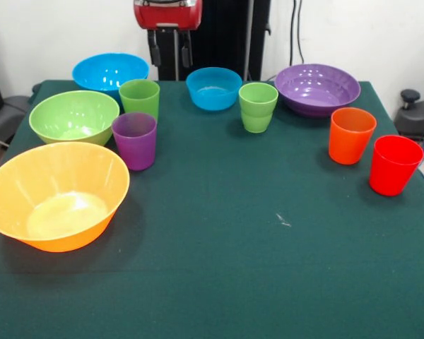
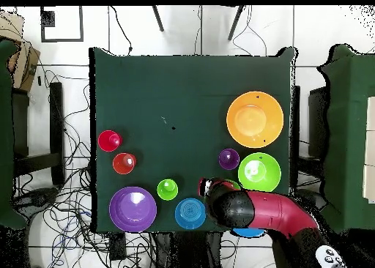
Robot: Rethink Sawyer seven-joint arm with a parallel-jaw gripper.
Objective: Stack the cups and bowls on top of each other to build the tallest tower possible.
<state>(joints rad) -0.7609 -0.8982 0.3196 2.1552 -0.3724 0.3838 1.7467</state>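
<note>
All pieces stand apart on the green table [image 1: 233,268]; no tower stands. The big orange bowl [image 1: 56,194] [image 2: 254,118] is front left, with the green bowl [image 1: 74,116] [image 2: 259,171] and large blue bowl [image 1: 111,72] behind it. A green cup [image 1: 139,97] and the purple cup [image 1: 134,140] [image 2: 228,159] stand beside them. The smaller blue bowl [image 1: 213,87] [image 2: 190,213], second green cup [image 1: 258,106] [image 2: 168,189] and purple bowl [image 1: 317,88] [image 2: 132,209] are at the back. The orange cup [image 1: 352,134] [image 2: 124,162] and red cup [image 1: 395,164] [image 2: 109,140] stand right. My gripper [image 1: 170,53] [image 2: 207,186] hangs open and empty above the back edge.
In the overhead view my red arm [image 2: 267,212] covers the first green cup and most of the large blue bowl [image 2: 249,233]. A black stand [image 1: 417,113] sits off the table's right side. Cables lie on the floor around the table.
</note>
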